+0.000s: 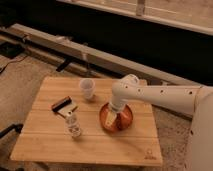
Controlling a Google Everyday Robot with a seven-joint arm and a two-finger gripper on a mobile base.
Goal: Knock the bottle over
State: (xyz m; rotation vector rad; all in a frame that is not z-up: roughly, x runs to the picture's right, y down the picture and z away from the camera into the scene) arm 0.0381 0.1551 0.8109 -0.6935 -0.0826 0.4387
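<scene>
In the camera view the gripper (112,120), spread or pressed together I cannot tell, is hanging over the red bowl (129,116) at frame centre while the bottle (74,125) is standing upright lower left on the worktop (125,147), so a low sweep is risking dragging the bowl.

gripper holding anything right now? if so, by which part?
Cannot tell. The gripper hangs over the reddish-brown round bowl, apart from the small clear plastic bottle, which stands upright on the wooden table.
</scene>
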